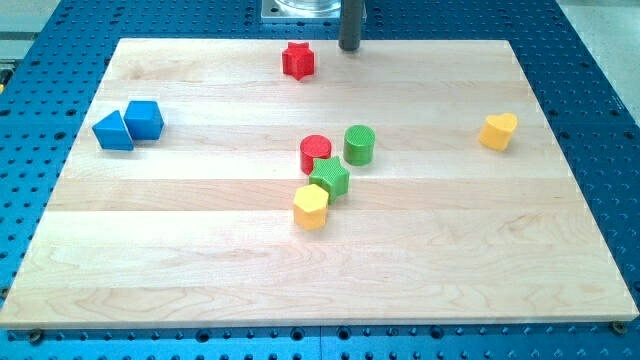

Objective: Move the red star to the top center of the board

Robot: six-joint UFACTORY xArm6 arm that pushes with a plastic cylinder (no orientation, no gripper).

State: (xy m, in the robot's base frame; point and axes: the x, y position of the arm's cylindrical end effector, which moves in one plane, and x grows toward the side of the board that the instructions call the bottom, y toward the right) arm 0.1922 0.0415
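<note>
1. Red star (pixel 298 60): near the view's top edge of the wooden board (pixel 200 240), slightly left of centre; squat and compact, no clear long axis, points spread evenly outward, facing impossible to tell.
2. My tip (pixel 349 47): end of a straight dark rod, just inside the board's top edge, near the star's right and apart from it; no jaws to open or shut, gripping nothing.
3. Mid-board cluster: red cylinder (pixel 315 153), green cylinder (pixel 359 144), green star-like block (pixel 329 178), yellow hexagonal block (pixel 311 206), packed closely.
4. Left side: blue triangular block (pixel 113 131) touching blue cube-like block (pixel 144 119).
5. Right side: yellow heart-like block (pixel 498 131), alone.
6. Surfaces: pale grained planks; matte, solid-coloured blocks; blue perforated table (pixel 600 120) around.
</note>
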